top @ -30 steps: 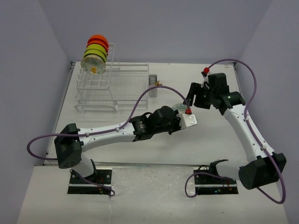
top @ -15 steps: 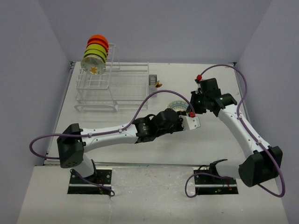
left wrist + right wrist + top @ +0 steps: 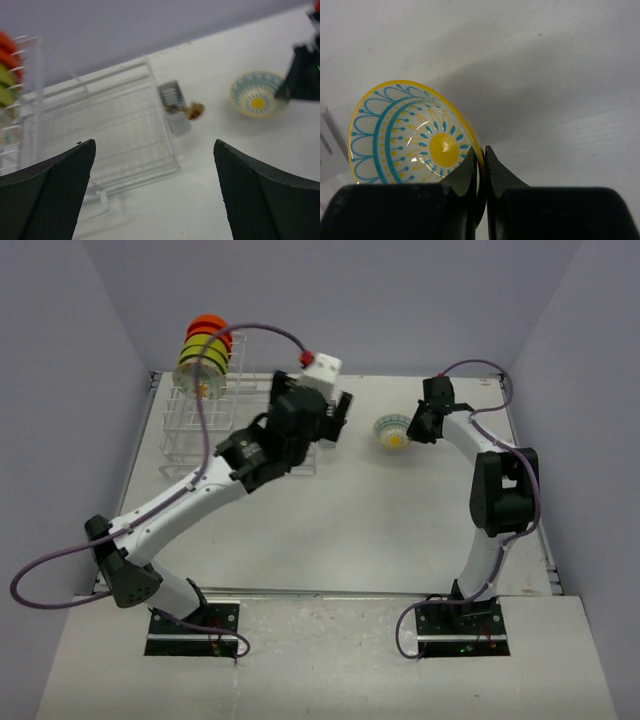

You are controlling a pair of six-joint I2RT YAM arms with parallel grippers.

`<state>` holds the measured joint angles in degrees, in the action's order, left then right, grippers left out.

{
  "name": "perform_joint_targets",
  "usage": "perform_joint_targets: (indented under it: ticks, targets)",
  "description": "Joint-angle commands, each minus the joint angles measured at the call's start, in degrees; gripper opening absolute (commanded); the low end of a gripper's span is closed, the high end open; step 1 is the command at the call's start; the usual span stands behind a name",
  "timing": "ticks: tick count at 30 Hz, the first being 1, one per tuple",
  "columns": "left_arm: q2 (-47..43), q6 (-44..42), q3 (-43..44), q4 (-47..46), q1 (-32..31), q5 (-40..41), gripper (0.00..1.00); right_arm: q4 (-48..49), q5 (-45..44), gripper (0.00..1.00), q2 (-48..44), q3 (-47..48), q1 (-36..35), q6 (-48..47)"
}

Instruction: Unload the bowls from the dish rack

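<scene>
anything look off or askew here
Only the patterned bowl: it looks tipped up, its rim pinched in the right gripper, not sitting flat. Nothing spilled or broken shows.

The patterned bowl (image 3: 415, 135) has a glossy, smooth glazed finish with specular highlights. The dish rack (image 3: 120, 125) is thin white coated wire. The tabletop (image 3: 560, 75) is matt white, faintly grained. The left pincer (image 3: 154, 147) fingers (image 3: 55, 185) are black, finely dimpled, matt.
</scene>
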<state>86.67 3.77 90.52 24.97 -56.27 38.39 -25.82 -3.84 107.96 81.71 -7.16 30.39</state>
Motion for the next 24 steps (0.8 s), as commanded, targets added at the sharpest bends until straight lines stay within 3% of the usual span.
perform_joint_targets:
  ticks: [1, 4, 7, 9, 12, 13, 18, 19, 20, 22, 24]
  targets:
    - [-8.09, 16.97, 6.25, 13.00, 11.42, 4.50, 1.00, 5.78, -2.93, 0.00, 4.79, 6.69, 0.21, 4.23]
    - [-12.49, 19.42, 5.46, 12.56, 18.52, 4.06, 1.00, 6.14, -3.46, 0.03, 9.27, 10.81, 0.48, 4.76]
    - [-13.28, 22.59, 5.46, 12.03, 28.36, -2.77, 1.00, 1.93, -2.93, 0.22, 12.71, 15.84, 0.92, 5.73]
    - [-12.85, 24.61, 4.67, 9.84, 32.34, -9.02, 1.00, 0.25, -2.93, 0.41, 13.59, 16.98, 0.92, 5.99]
    - [-10.74, 28.47, 6.24, 9.22, 38.68, -16.84, 1.00, -0.10, -3.02, 0.52, 12.37, 15.41, 0.92, 6.35]
    - [-10.04, 31.36, 8.34, 10.18, 40.95, -18.34, 1.00, -0.10, -3.28, 0.59, 10.36, 13.49, 0.92, 6.61]
    - [-5.82, 41.13, 12.66, 12.91, 43.52, -20.11, 1.00, 0.51, -7.85, 0.74, -1.06, 6.89, 1.01, 7.31]
    - [-5.81, 44.36, 11.79, 11.95, 44.05, -20.46, 1.00, 0.51, -8.46, 0.76, -3.61, 4.62, 1.09, 7.23]
    - [-6.25, 46.57, 11.18, 11.94, 44.40, -20.46, 1.00, 0.60, -9.16, 0.84, -8.94, 3.20, 1.09, 7.23]
    - [-6.87, 52.53, 8.12, 9.94, 46.06, -22.29, 1.00, 2.26, -8.48, 0.85, -17.38, -1.71, 1.18, 7.23]
    - [-7.83, 56.15, 5.82, 8.17, 47.39, -23.71, 1.00, 3.41, -3.59, 0.94, -23.03, -7.32, 1.36, 8.45]
